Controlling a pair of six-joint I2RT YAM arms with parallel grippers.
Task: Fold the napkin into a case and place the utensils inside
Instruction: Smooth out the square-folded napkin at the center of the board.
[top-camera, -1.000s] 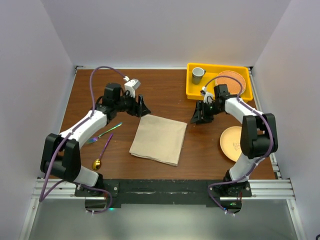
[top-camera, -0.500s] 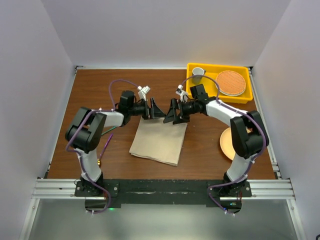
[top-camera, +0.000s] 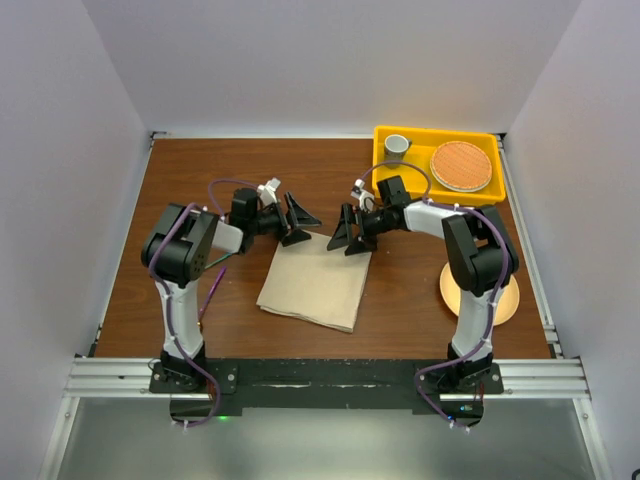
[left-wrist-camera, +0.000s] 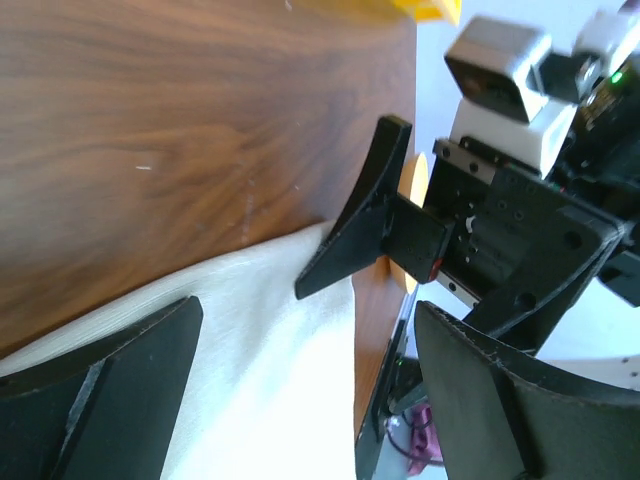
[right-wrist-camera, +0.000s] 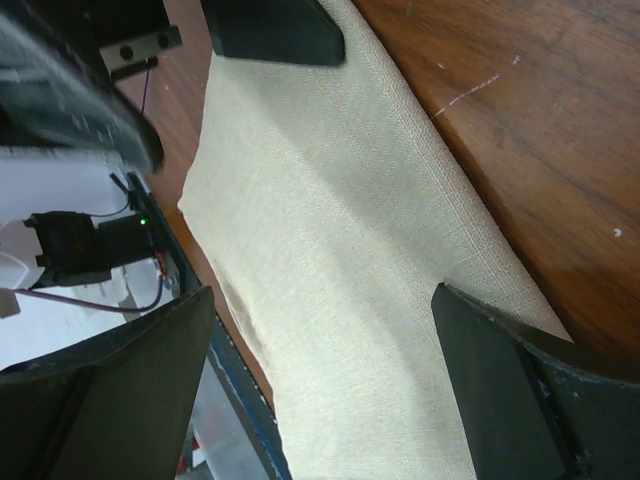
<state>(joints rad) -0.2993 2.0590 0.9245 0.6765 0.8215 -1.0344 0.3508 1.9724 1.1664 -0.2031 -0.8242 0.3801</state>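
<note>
The beige napkin (top-camera: 313, 285) lies flat on the brown table, near the middle. My left gripper (top-camera: 298, 223) is open at the napkin's far left corner. My right gripper (top-camera: 349, 233) is open at its far right corner, facing the left one. In the left wrist view the napkin (left-wrist-camera: 250, 370) lies between my open fingers (left-wrist-camera: 100, 400), with the right gripper (left-wrist-camera: 480, 220) just beyond. In the right wrist view the napkin (right-wrist-camera: 330, 250) fills the gap between the open fingers (right-wrist-camera: 540, 400). Of the utensils only a thin purple handle (top-camera: 213, 286) and part of a green one show beside the left arm.
A yellow tray (top-camera: 384, 172) at the back right holds a grey cup (top-camera: 397, 145) and an orange round plate (top-camera: 461, 165). A peach plate (top-camera: 500, 300) lies at the right, partly hidden by the right arm.
Both arms swung inward from the sides. The two open grippers now face each other at the napkin's far edge. The napkin has not moved.
</note>
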